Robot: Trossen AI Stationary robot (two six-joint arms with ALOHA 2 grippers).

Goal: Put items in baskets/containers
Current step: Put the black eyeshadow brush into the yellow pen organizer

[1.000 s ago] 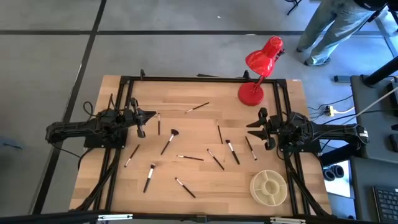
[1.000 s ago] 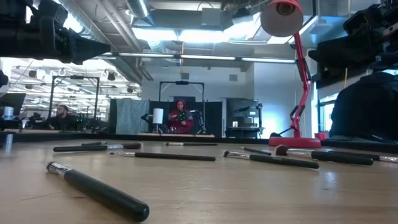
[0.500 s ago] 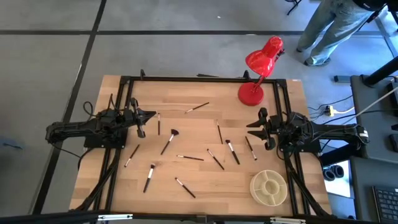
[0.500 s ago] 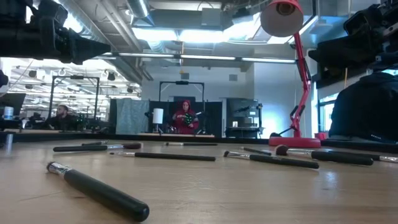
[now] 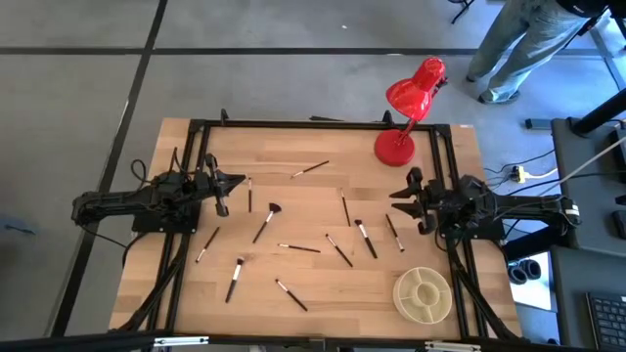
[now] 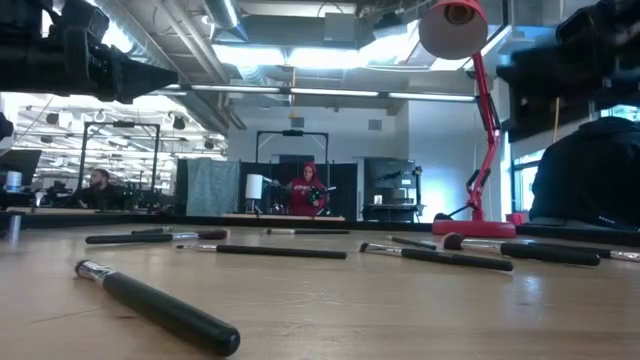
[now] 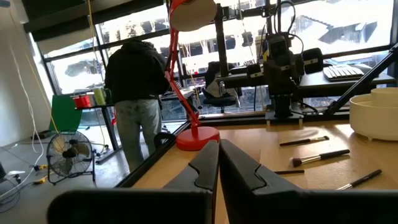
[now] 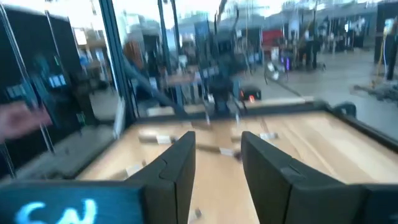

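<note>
Several thin dark makeup brushes lie flat and scattered on the wooden table, among them a fan-headed one (image 5: 272,210), one by the near edge (image 5: 291,294) and two near my right gripper (image 5: 367,238) (image 5: 394,233). The closest in the low view is a black-handled brush (image 6: 155,305). The round cream divided dish (image 5: 423,293) sits at the near right corner and shows in the left wrist view as the dish (image 7: 376,115). My left gripper (image 5: 235,181) (image 7: 219,155) hovers shut over the table's left side. My right gripper (image 5: 396,196) (image 8: 217,155) hovers open over the right side, above the brushes.
A red desk lamp (image 5: 396,147) stands at the far right of the table, its head (image 5: 416,88) leaning out past the far edge. A black frame rail (image 5: 323,124) borders the table. A person (image 5: 518,39) stands beyond the far right corner. Bare wood lies between the brushes.
My right arm has shifted a little: in the low view its dark bulk sits slightly higher than before, and in the high view its gripper has hardly moved. The brushes and the dish have not moved.
</note>
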